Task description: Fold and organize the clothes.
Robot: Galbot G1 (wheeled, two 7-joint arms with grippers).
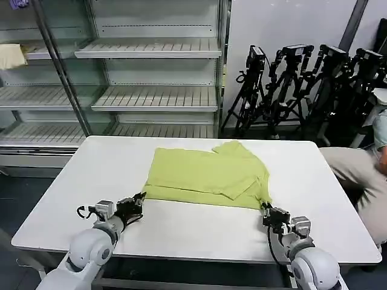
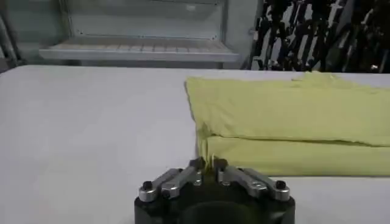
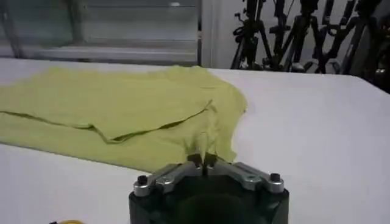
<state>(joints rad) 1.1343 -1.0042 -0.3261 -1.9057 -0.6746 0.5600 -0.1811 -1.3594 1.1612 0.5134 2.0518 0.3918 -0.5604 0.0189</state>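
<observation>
The lime yellow-green T-shirt (image 1: 208, 175) lay partly folded at the middle of the white table (image 1: 91, 175), its near hem running parallel to the table's near edge. One layer was folded over the body, forming a diagonal edge toward the robot's right.

The left pincer (image 1: 140, 200) was positioned at the near-left corner of the T-shirt. In the left wrist view, the left pincer (image 2: 208, 164) had its fingertips (image 2: 196, 163) drawn nearly together at the corner of the T-shirt (image 2: 292, 122), with a sliver of fabric visible between them.

The right pincer (image 1: 266, 209) was positioned at the near-right corner of the garment. In the right wrist view, the right pincer (image 3: 203, 159) was closed, with its fingertips (image 3: 209, 159) pinching a small raised peak of the T-shirt (image 3: 122, 103) fabric at that corner.

Metal shelving (image 1: 151, 90) stood behind the table, with black tripods (image 1: 290, 84) beside it.
</observation>
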